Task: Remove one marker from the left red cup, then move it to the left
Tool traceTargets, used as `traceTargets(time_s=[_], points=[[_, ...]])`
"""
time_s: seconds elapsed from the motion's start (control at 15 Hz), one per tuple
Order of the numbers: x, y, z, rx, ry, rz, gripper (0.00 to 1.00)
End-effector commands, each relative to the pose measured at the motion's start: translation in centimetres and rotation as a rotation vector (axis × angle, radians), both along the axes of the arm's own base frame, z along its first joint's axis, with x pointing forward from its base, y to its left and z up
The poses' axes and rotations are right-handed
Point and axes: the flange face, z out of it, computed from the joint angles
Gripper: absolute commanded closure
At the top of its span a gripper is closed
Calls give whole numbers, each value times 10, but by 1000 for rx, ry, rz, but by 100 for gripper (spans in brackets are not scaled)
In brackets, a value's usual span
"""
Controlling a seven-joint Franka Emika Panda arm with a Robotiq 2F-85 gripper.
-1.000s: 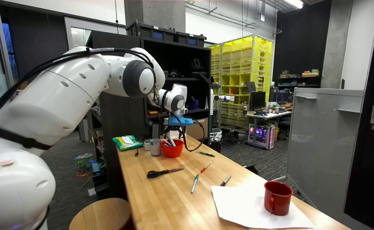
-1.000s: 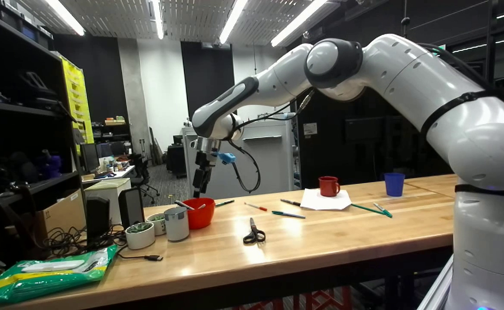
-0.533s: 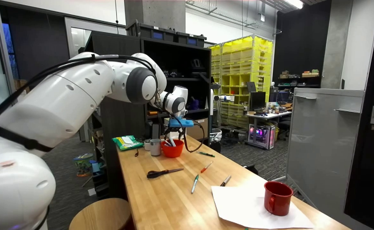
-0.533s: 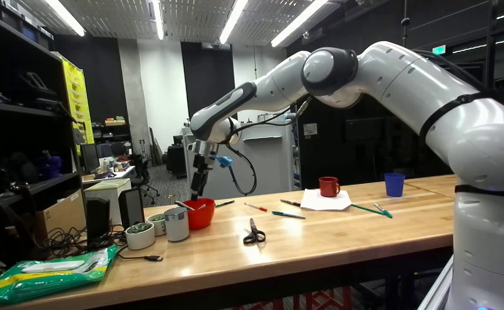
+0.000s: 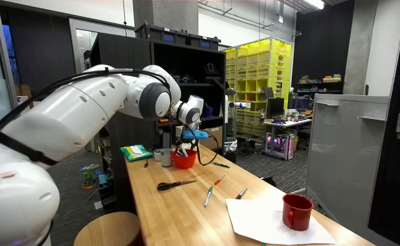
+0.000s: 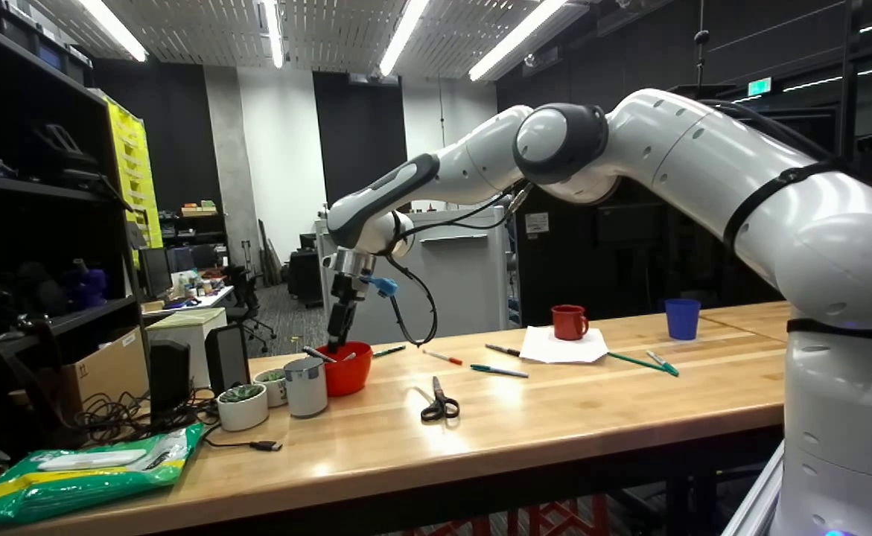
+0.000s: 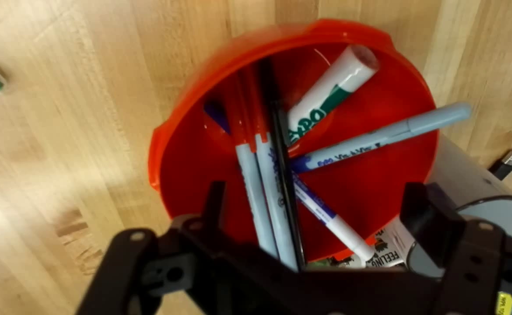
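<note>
One end effector (image 7: 316, 188), jaws spread wide, hangs over one red cup (image 6: 351, 377) holding at least six markers (image 7: 325, 161).

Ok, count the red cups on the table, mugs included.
2. The squat cup, with markers in it, is beside the gray mug; the red mug stands on the paper. No third shows, though one could be hidden.
</note>
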Motion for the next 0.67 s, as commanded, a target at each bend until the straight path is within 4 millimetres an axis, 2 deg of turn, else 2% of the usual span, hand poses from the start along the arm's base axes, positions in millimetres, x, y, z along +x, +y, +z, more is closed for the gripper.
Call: traceTargets(time_s=[0.0, 0.6], points=[[9, 3, -3, 46, 17, 29, 0], [20, 4, -17, 74, 27, 72, 0]])
